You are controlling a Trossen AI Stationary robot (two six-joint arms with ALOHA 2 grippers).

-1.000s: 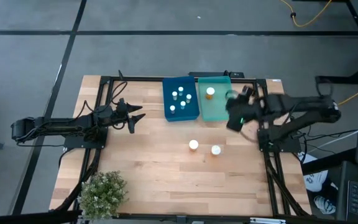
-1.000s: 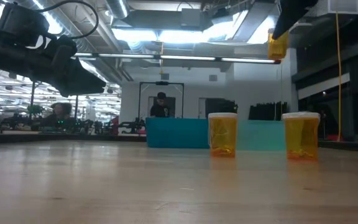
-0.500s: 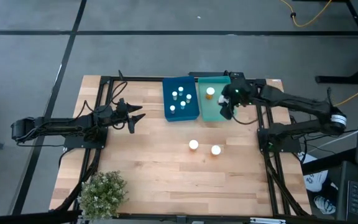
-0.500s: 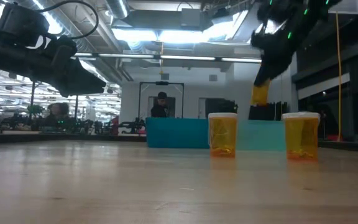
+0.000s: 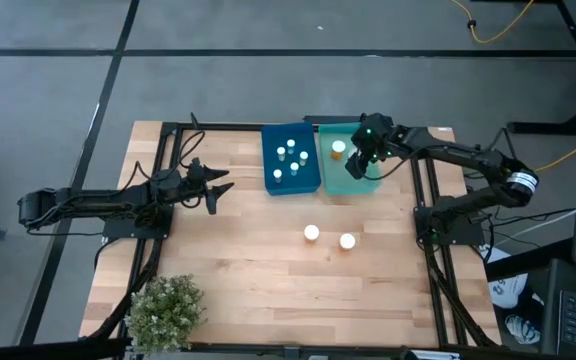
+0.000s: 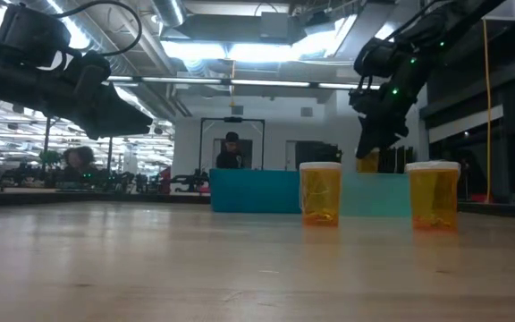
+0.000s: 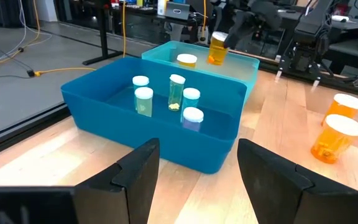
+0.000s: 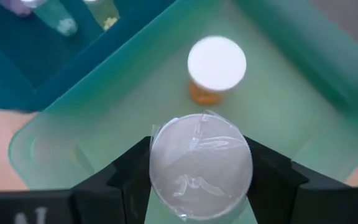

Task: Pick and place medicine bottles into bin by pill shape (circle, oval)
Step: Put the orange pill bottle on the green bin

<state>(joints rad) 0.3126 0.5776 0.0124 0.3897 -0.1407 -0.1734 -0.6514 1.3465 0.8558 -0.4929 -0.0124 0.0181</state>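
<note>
Amber-orange white-capped medicine bottle upright, long axis vertical, clamped in right hand over green plastic bin; left hand open above wooden desk.

I see a light wooden surface framed by dark rails. On it, toward the far edge, a blue bin and a green bin sit side by side, touching. Two amber bottles with white caps stand upright near each other on the bare wood, in front of the bins. A green potted plant sits at the near left corner
</note>
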